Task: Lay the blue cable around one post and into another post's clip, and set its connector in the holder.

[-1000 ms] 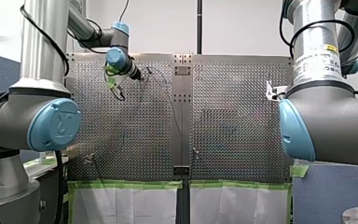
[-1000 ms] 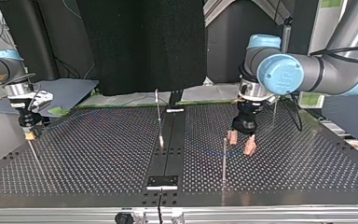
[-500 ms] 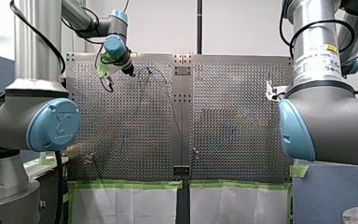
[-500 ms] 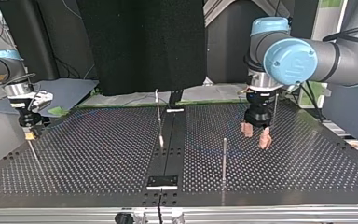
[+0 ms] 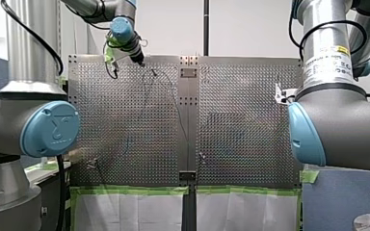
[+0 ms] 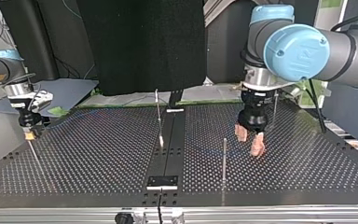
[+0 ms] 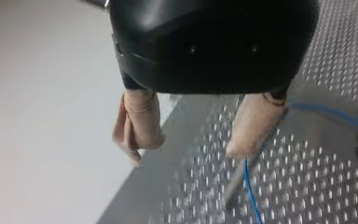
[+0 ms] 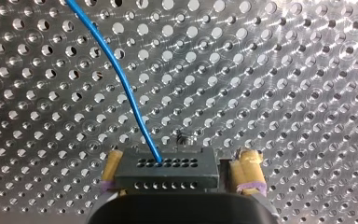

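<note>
The thin blue cable [image 8: 121, 79] runs out of a black connector [image 8: 165, 170] that sits between the yellow pads of my right gripper [image 8: 179, 161], which is shut on it. At the top view's left, my right gripper [image 6: 29, 134] hangs just above the perforated table. My left gripper [image 6: 249, 144] stands open over the table at that view's right, next to a slim post [image 6: 224, 158], with nothing between its beige pads. In the left wrist view, my left gripper [image 7: 186, 154] has the blue cable [image 7: 249, 191] and a post lying past one finger.
A post with a pale tip [image 6: 159, 116] stands near the table's middle and another post [image 6: 275, 109] behind my left gripper. A black block [image 6: 162, 181] sits on the dark centre strip at the near edge in the top view. Green tape lines the table's edge [image 5: 188, 190].
My left arm has swung and lifted, carrying its open gripper towards the board's far edge in the front view and turning it. My right arm and the connector have not moved.
</note>
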Robot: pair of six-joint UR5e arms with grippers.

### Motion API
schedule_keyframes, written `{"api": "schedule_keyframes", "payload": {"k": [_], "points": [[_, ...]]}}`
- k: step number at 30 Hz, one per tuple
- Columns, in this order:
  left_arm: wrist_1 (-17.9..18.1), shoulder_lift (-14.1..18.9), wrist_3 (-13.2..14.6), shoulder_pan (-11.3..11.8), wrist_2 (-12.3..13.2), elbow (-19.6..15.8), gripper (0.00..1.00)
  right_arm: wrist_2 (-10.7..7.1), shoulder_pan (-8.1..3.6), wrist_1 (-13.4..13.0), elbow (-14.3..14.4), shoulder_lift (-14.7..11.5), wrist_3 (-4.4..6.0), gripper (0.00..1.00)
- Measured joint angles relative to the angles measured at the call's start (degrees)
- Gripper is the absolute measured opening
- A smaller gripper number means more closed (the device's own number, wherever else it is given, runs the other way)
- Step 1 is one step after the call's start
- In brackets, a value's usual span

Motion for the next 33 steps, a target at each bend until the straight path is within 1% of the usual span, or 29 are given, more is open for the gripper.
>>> {"api": "schedule_keyframes", "payload": {"k": [5,16,19,21,24,29,33], "points": [[-3.0,0.0,2.9,-1.1,0.7,1.3,1.00,0.00,0.00,0.0,0.0,0.0,0.00,0.99],[-8.8,0.0,8.8,-2.2,0.9,1.4,1.00,0.00,0.00,0.0,0.0,0.0,0.00,0.99],[-10.4,0.0,10.6,-2.3,1.9,1.4,1.00,0.00,0.00,0.0,0.0,0.0,0.00,0.99],[-10.9,0.0,11.9,-2.3,2.6,1.4,1.00,0.00,0.00,0.0,0.0,0.0,0.00,0.99],[-11.1,-0.1,13.8,-2.3,2.9,1.4,1.00,0.00,0.00,0.0,0.0,0.0,0.00,0.99],[-11.2,-0.1,16.8,-2.4,2.8,1.4,1.00,0.00,0.00,0.0,0.0,0.0,0.00,0.99],[-11.3,-0.1,19.1,-2.4,2.2,1.4,1.00,0.00,0.00,0.0,0.0,0.0,0.00,0.99]]}}
